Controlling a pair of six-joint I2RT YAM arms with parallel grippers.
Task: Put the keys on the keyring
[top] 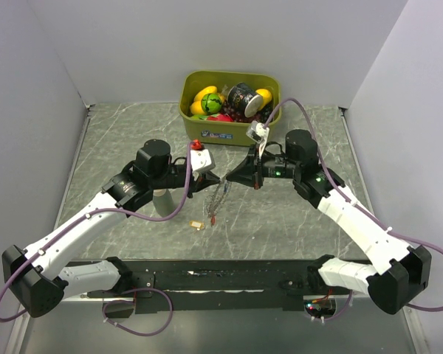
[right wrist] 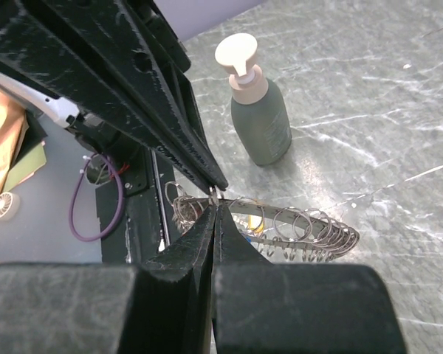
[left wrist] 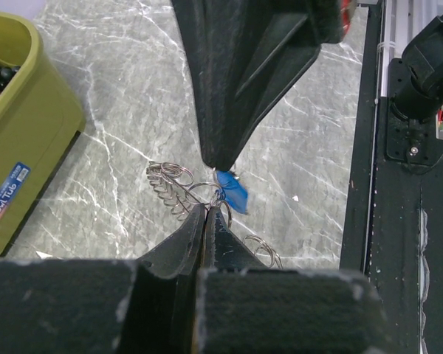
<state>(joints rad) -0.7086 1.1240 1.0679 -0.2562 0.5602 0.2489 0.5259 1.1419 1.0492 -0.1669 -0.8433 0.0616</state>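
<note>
The keyring point(top: 218, 195) is a silvery metal loop carrying several small split rings. It hangs above the table between both grippers. My left gripper point(top: 217, 179) and right gripper point(top: 229, 178) meet tip to tip, each shut on the top of the keyring. The left wrist view shows my left fingertips point(left wrist: 209, 209) pinched on its wire, with the blue-tagged key point(left wrist: 234, 193) hanging right beside them. The right wrist view shows the keyring's band point(right wrist: 295, 225) held in my shut right gripper point(right wrist: 215, 204). A yellow-tagged key point(top: 198, 225) lies on the table below. The red key hangs at the bottom of the keyring.
An olive-green bin point(top: 207, 131) full of toys stands at the back centre. A grey-green pump bottle point(top: 162, 200) stands under my left arm and also shows in the right wrist view point(right wrist: 260, 114). The black base rail point(top: 221, 279) runs along the near edge.
</note>
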